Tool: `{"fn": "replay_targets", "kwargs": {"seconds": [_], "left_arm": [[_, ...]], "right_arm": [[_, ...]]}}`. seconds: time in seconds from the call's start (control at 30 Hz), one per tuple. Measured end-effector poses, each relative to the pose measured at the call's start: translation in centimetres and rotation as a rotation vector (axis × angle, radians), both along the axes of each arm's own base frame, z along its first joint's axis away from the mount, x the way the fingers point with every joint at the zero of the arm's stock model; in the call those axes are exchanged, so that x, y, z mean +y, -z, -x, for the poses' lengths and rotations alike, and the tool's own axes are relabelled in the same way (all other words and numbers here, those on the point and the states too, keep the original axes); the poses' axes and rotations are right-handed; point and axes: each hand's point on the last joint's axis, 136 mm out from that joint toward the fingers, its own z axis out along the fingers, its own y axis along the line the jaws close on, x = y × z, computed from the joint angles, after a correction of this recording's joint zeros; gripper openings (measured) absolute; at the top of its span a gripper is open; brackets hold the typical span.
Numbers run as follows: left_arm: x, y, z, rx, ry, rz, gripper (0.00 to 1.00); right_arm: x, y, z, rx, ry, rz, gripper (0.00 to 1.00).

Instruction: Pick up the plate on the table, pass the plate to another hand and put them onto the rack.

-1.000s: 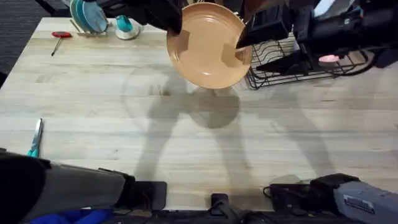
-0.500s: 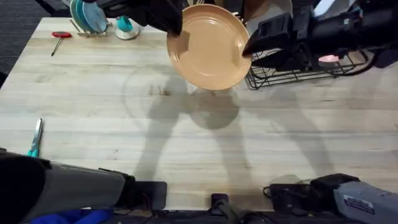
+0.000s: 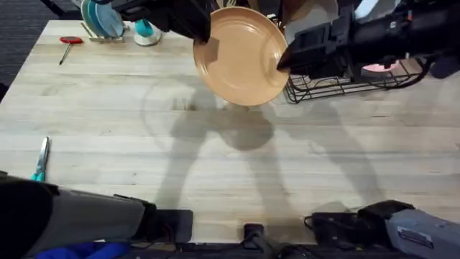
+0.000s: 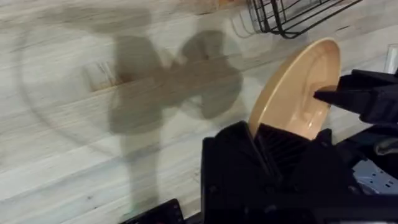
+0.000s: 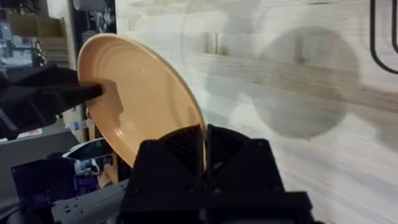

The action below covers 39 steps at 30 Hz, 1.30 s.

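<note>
Glossy orange-tan plate (image 3: 243, 55) hangs above your butcher-block table (image 3: 215, 144) — left gripper (image 3: 206, 37) clenched on one rim, right gripper (image 3: 284, 61) clamped opposite, wire rack (image 3: 345, 79) beside.

The table (image 3: 108, 108) bears the rack (image 3: 345, 83), a red-handled tool (image 3: 70, 41) and a teal-handled tool (image 3: 39, 164).

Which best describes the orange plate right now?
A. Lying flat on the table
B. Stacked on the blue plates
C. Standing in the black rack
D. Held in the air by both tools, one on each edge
D: the plate hangs above its shadow, left tool and right tool gripping opposite edges.
</note>
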Motion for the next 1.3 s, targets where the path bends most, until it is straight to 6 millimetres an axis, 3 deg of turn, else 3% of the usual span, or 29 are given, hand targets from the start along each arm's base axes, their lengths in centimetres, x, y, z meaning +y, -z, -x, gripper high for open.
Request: {"fn": "replay_targets", "kwargs": {"seconds": [0.37, 0.4, 0.47, 0.83, 1.07, 1.3], "left_arm": [[0.1, 0.1, 0.2, 0.008, -0.001, -0.004, 0.047], [0.1, 0.1, 0.2, 0.007, 0.0, -0.003, 0.16], [0.0, 0.1, 0.2, 0.008, 0.001, -0.001, 0.293], [-0.2, -0.1, 0.1, 0.001, 0.008, 0.011, 0.677], [-0.4, -1.4, -1.1, -0.088, 0.007, 0.027, 0.715], [1.1, -4.7, 0.9, -0.225, -0.023, -0.001, 0.754]], "right_arm": [[0.1, 0.0, 0.1, 0.001, -0.004, -0.004, 0.03], [0.1, 0.0, 0.1, -0.005, -0.01, 0.0, 0.03], [0.0, 0.0, 0.1, -0.015, -0.017, 0.007, 0.028], [-0.5, 0.3, -0.3, -0.118, -0.074, 0.082, 0.028], [-1.8, 0.3, -1.1, -0.204, -0.104, 0.132, 0.028], [-3.6, -0.7, -1.4, -0.364, -0.142, 0.241, 0.028]]}}
